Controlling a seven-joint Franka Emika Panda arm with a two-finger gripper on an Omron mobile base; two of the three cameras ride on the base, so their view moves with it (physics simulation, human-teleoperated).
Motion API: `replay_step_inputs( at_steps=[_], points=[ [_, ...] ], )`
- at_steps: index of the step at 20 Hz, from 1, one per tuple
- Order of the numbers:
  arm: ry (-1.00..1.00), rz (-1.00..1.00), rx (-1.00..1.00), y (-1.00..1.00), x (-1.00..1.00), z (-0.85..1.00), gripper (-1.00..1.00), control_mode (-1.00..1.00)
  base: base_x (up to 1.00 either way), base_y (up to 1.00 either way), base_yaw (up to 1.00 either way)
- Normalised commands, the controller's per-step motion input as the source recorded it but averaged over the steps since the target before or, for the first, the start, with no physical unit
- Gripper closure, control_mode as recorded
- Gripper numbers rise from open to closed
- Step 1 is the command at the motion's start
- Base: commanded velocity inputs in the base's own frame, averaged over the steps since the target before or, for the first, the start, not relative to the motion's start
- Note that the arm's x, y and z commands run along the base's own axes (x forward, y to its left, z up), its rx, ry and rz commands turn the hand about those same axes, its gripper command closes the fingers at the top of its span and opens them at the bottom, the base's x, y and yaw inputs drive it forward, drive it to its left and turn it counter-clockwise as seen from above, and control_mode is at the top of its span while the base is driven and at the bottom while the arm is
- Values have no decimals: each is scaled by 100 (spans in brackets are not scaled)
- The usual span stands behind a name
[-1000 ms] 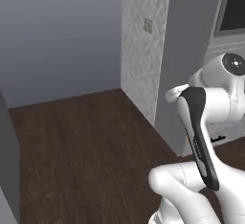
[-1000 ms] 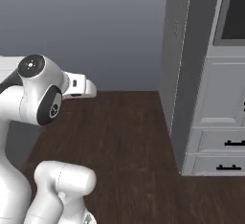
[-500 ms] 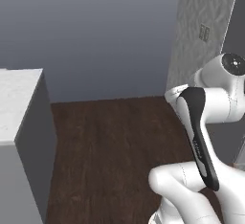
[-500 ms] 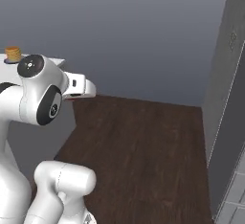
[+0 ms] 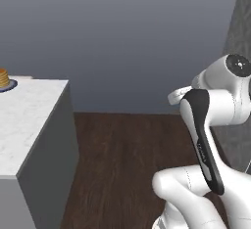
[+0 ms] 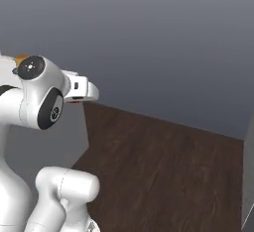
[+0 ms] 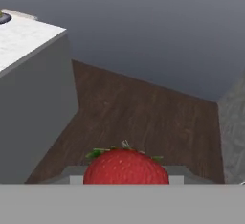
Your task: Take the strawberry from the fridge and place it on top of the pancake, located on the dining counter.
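Strawberry [image 7: 126, 166] clamped in hand [image 7: 126, 180], pancake [image 5: 3, 78] on dining counter [image 5: 29, 110], wood floor [image 5: 132, 159]

Rendered home kitchen, dining end. White marble-patterned dining counter [image 5: 29, 120] on a grey base, a pancake [image 5: 3, 78] stack on a dark blue plate [image 5: 8, 86] at its far corner. Dark wood plank floor [image 6: 163, 166], plain grey wall [image 5: 122, 37].
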Motion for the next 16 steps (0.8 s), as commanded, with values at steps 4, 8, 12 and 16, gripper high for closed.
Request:
replay_step_inputs(
  at_steps=[4, 8, 12, 16],
  points=[
    [0, 0, 0, 0, 0, 0, 100, 100, 100, -28, 30],
    [0, 0, 0, 0, 0, 0, 100, 100, 99, -33, 31],
    [0, 0, 0, 0, 0, 0, 100, 100, 93, -39, 35],
    [0, 0, 0, 0, 0, 0, 100, 100, 89, -45, 35]
  ],
)
